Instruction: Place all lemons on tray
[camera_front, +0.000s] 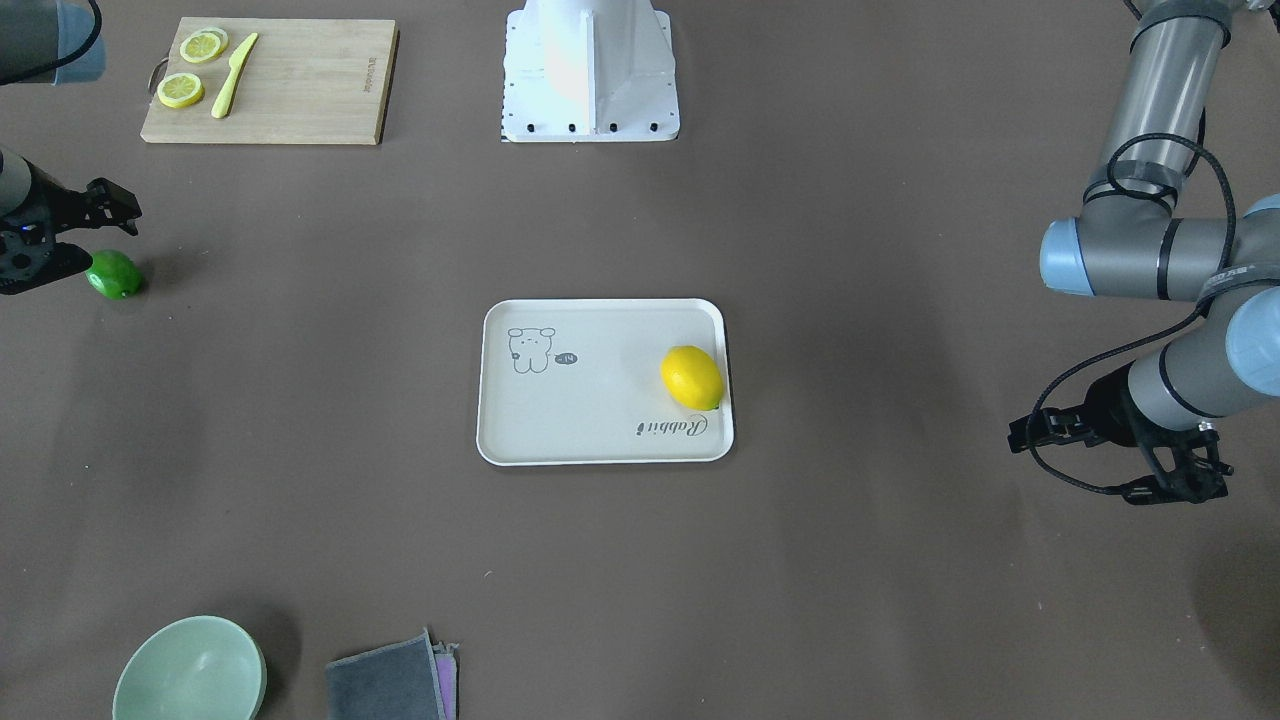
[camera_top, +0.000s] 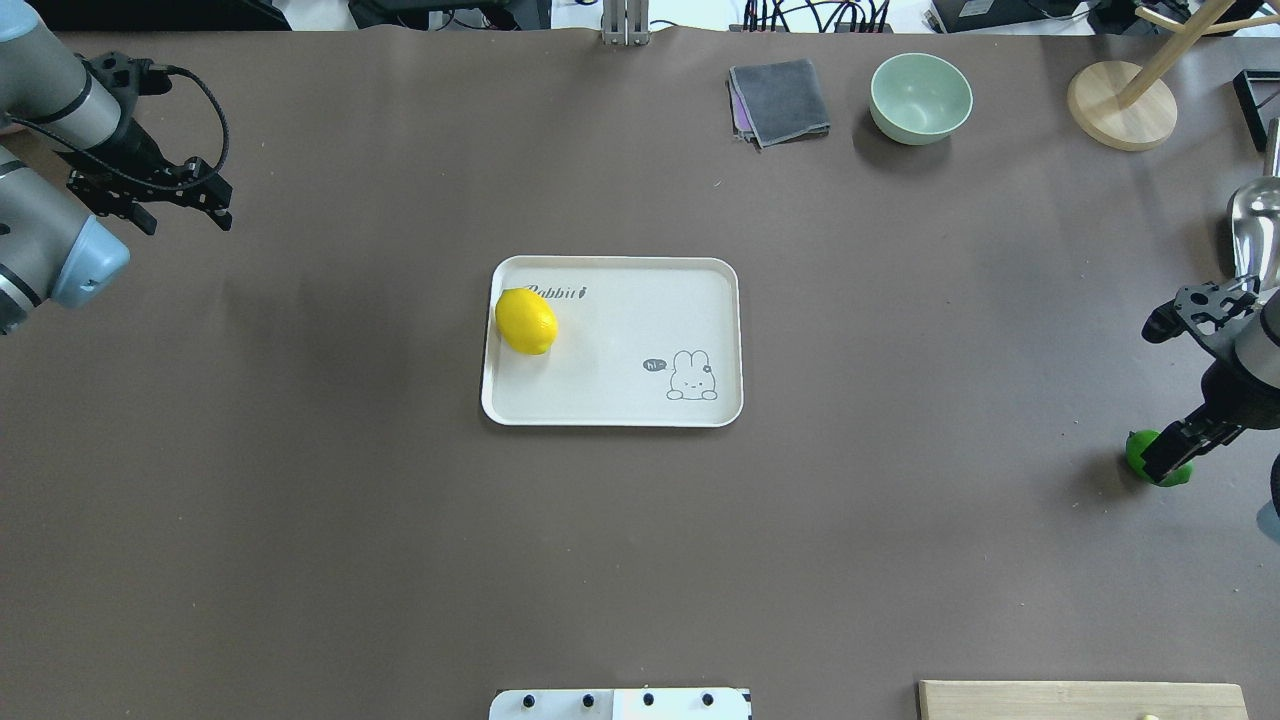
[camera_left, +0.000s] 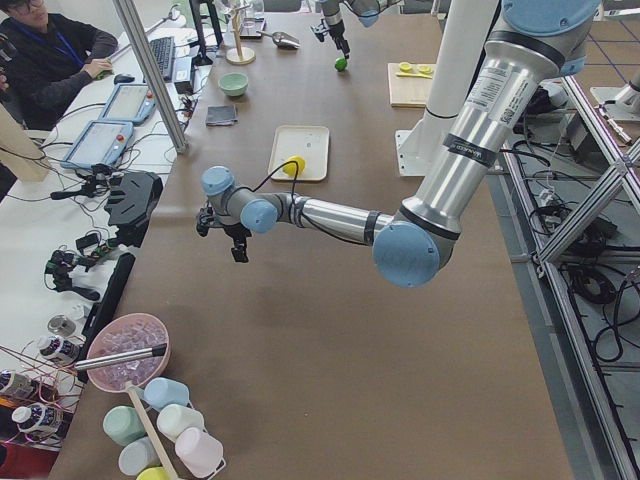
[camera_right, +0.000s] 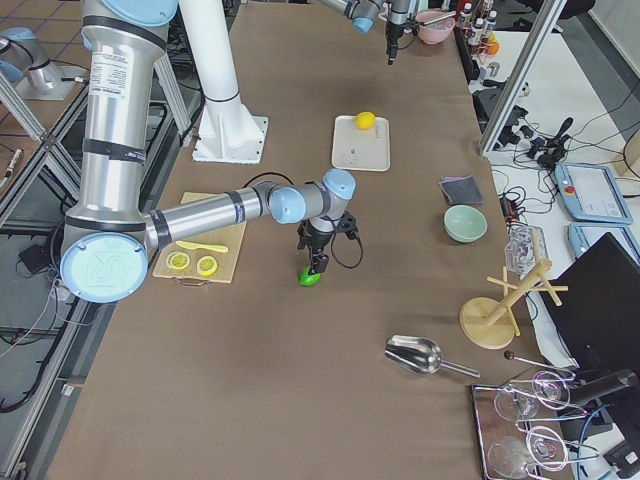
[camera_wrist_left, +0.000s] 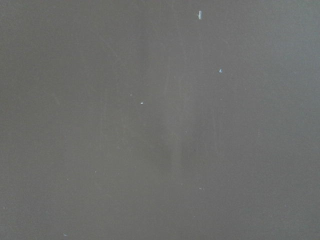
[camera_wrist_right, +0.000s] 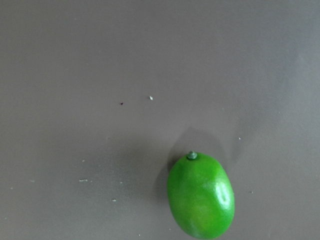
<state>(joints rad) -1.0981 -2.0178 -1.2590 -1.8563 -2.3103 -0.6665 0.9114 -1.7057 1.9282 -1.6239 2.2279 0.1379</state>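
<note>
A yellow lemon (camera_front: 692, 377) lies at one short end of the off-white Rabbit tray (camera_front: 590, 420) in the middle of the table; it also shows in the overhead view (camera_top: 526, 320) on the tray (camera_top: 620, 330). A green lemon (camera_front: 113, 274) lies on the bare table far out on my right side, and shows in the overhead view (camera_top: 1140, 450) and in the right wrist view (camera_wrist_right: 201, 196). My right gripper (camera_top: 1168, 458) hangs just above it, open, not holding it. My left gripper (camera_top: 205, 200) is open and empty, far out on the left side.
A wooden cutting board (camera_front: 270, 80) with lemon slices (camera_front: 180, 90) and a yellow knife (camera_front: 234, 75) lies by the robot base (camera_front: 590, 70). A pale green bowl (camera_top: 920, 97), a folded grey cloth (camera_top: 780, 100) and a wooden stand (camera_top: 1120, 105) are at the far edge.
</note>
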